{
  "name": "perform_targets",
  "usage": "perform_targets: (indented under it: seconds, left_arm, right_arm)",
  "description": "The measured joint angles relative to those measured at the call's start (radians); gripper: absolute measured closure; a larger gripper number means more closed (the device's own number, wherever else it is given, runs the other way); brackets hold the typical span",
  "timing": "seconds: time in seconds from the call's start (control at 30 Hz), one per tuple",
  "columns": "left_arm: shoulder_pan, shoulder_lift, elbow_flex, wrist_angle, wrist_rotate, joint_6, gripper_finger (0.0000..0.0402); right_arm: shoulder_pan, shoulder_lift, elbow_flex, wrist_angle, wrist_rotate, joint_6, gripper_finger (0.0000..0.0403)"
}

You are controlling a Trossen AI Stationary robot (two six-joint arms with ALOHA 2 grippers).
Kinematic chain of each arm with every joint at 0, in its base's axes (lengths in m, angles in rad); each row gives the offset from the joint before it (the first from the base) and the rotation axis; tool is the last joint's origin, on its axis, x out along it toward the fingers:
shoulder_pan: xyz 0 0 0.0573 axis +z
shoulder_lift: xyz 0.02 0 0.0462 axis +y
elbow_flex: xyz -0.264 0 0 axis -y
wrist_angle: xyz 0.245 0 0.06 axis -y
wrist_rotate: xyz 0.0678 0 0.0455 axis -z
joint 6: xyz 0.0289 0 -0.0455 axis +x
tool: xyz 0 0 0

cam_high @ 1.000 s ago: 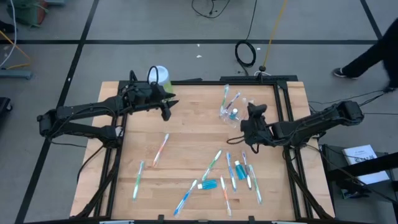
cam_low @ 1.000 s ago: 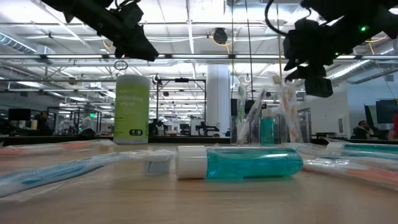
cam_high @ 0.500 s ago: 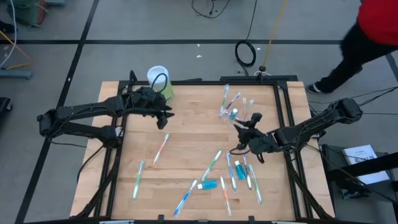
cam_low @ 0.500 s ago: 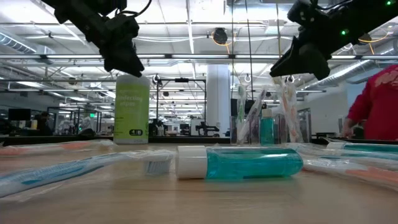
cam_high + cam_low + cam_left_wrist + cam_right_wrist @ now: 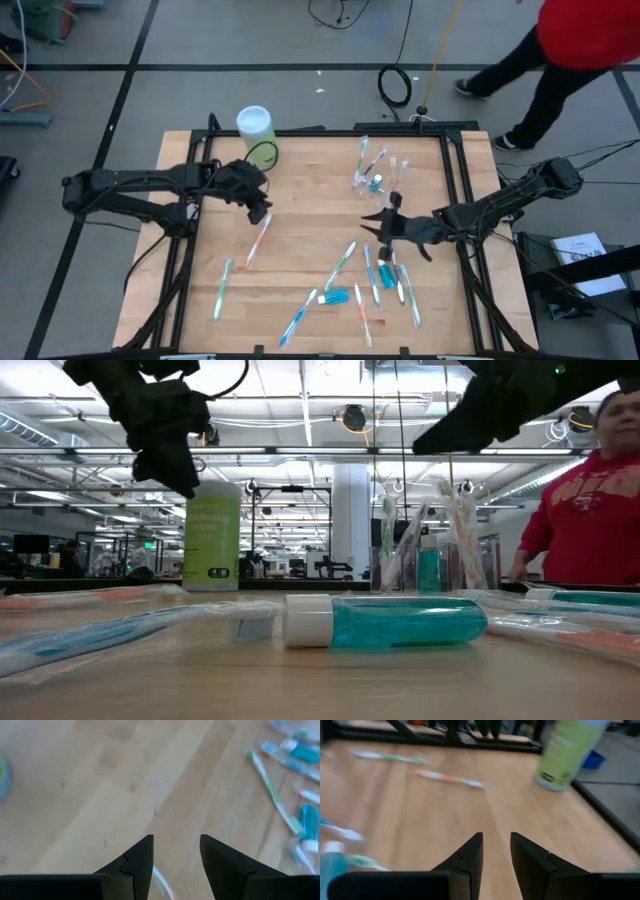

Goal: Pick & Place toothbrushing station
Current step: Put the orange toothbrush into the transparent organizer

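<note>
We see the left gripper (image 5: 262, 210) left of centre in the high view, fingers apart and empty, above an orange toothbrush (image 5: 258, 240). The right gripper (image 5: 378, 222) is right of centre, released too, holding nothing. The cup (image 5: 372, 181) stands just above it, and more brushes (image 5: 340, 266) lie at lower centre.

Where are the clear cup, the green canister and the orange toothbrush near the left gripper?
clear cup (image 5: 372, 181), high view, its rim.
green canister (image 5: 254, 124), high view, white lid.
orange toothbrush (image 5: 259, 240), high view, mid-handle.
</note>
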Motion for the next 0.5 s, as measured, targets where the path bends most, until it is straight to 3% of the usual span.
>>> perform_targets:
  seconds: [0.23, 0.5]
  left_arm:
    - [-0.063, 0.010, 0.000, -0.090, 0.000, -0.117, 0.0238]
    - [-0.077, 0.024, 0.000, -0.148, 0.001, -0.205, 0.0238]
  right_arm:
    - [-0.009, 0.001, 0.000, 0.043, -0.028, -0.045, 0.0278]
    - [-0.083, 0.046, 0.000, 0.194, -0.131, -0.089, 0.0220]
